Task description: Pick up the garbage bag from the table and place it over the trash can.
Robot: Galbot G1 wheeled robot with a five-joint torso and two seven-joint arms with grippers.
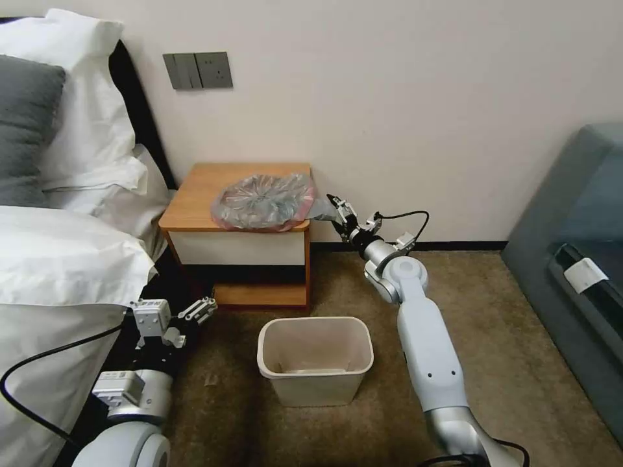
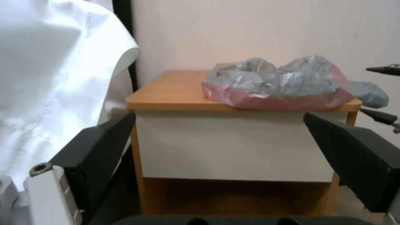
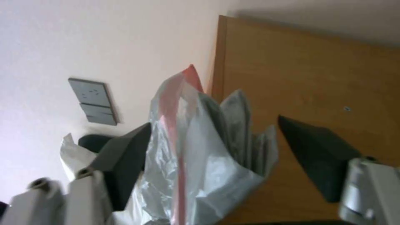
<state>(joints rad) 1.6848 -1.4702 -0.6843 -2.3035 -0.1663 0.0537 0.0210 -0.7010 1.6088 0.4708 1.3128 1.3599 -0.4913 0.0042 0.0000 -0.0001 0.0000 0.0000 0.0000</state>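
I see the garbage bag (image 1: 265, 201) lying crumpled on the right half of the table (image 1: 195, 194), its pinkish-red rim along the front edge and a grey flap hanging off the table's right side. In the left wrist view the bag (image 2: 279, 84) sits as a puffed heap on the wooden top, the rim draped just over the front lip of the table (image 2: 175, 93).

My right claw (image 1: 337, 209) is beside the table's right edge, at the level of the tabletop, with that overhanging flap reaching between its fingers. In the right wrist view the fingers (image 3: 125, 156) stand spread, one on each side of the bag (image 3: 200, 150); the left one looks to be against the plastic, the other stands clear of it, so nothing is pinched. The table (image 3: 308, 81) fills the right part of the background there.

The trash can (image 1: 315, 358) stands upright on the carpet (image 1: 519, 363) in front of the table, apart from it, its mouth open upward.

My left claw (image 1: 188, 314) hangs at the left, near the bed (image 1: 58, 272) and about level with the tabletop; its fingers (image 2: 100, 147) are spread wide and hold nothing, framing the white drawer front.

A switch plate (image 1: 197, 70) is on the wall above the table.
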